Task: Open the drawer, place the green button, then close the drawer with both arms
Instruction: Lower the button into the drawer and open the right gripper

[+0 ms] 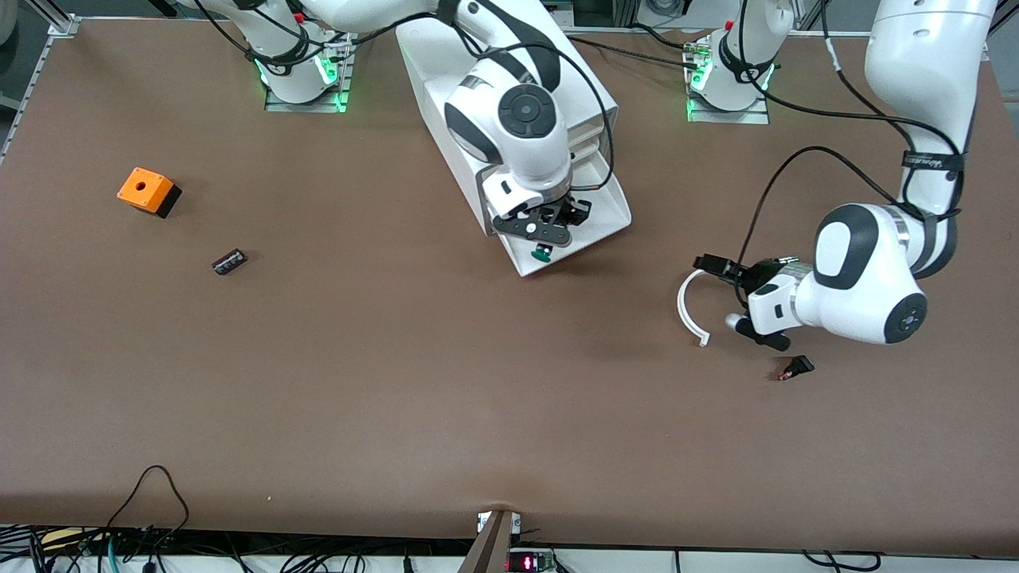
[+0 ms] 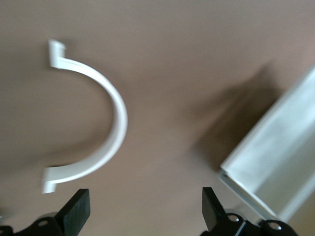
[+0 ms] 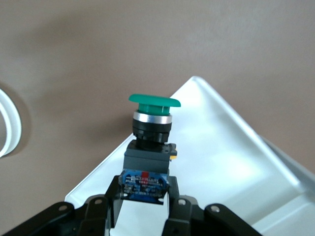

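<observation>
Wide brown surface (image 1: 382, 382) seen from a high camera facing two white jointed robot arms with dark grey joints.

Near the middle, toward the arms' bases: large white box cabinet (image 1: 434, 87) with stacked drawers. Bottom drawer, a shallow white plastic tray (image 1: 609, 208), pulled out toward the camera and standing open.

Right arm's black two-finger tool (image 1: 548, 239) over the open tray's near corner, clamped on a small push button with a round green cap and dark blue-black body (image 1: 542, 253). From the right wrist view: fingers (image 3: 110, 199) pinching the button's blue-labelled base (image 3: 143, 183), green cap (image 3: 154, 102) pointing away from the wrist, silver ring just below the cap, white tray (image 3: 231, 162) underneath. Whether the button touches the tray floor: cannot tell.

Left arm's black tool (image 1: 736, 294) well above the surface toward the left arm's end of the table, well apart from the cabinet, jaws spread wide and holding nothing. Just beside it, lying flat on the surface: thin white plastic half-ring with small hooked ends (image 1: 686, 306). From the left wrist view: two dark fingertips (image 2: 76, 210) wide apart, the half-ring (image 2: 115, 118) ahead of them, a corner of the white tray (image 2: 275, 162) off to one side.

Elsewhere on the surface:
- Small black part with a red tip (image 1: 796, 368), nearer the camera than the left tool.
- Orange cube with a round hole on top and a black base (image 1: 148, 192), toward the right arm's end.
- Small dark brown cylinder (image 1: 229, 261), nearer the camera than the cube and close beside it.
</observation>
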Controlling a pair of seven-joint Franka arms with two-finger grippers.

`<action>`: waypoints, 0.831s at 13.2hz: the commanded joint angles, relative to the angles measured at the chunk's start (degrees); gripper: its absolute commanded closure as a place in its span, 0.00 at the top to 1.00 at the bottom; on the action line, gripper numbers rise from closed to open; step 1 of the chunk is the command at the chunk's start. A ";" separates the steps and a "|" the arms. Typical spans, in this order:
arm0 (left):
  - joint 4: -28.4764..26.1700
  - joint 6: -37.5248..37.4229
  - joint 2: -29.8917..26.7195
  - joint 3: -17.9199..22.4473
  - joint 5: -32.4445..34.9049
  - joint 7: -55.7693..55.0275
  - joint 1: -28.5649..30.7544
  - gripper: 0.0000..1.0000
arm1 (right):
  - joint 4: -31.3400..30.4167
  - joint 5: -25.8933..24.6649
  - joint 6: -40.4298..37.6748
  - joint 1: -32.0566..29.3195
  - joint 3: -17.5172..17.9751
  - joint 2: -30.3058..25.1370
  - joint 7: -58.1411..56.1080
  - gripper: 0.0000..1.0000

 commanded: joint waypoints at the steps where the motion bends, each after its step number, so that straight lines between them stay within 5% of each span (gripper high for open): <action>1: 0.46 3.77 -0.88 0.25 8.64 0.60 -0.19 1.00 | 1.99 -1.64 -0.46 1.24 -0.62 1.30 5.57 0.00; 5: 9.51 1.33 -0.53 -0.55 18.59 -0.19 -1.25 1.00 | 1.02 -1.90 -0.46 3.34 -0.62 2.44 12.34 0.00; 11: 11.37 -1.14 -0.70 -3.27 21.86 5.53 -0.64 1.00 | 0.23 -2.70 -0.37 4.49 -0.62 4.11 14.90 0.00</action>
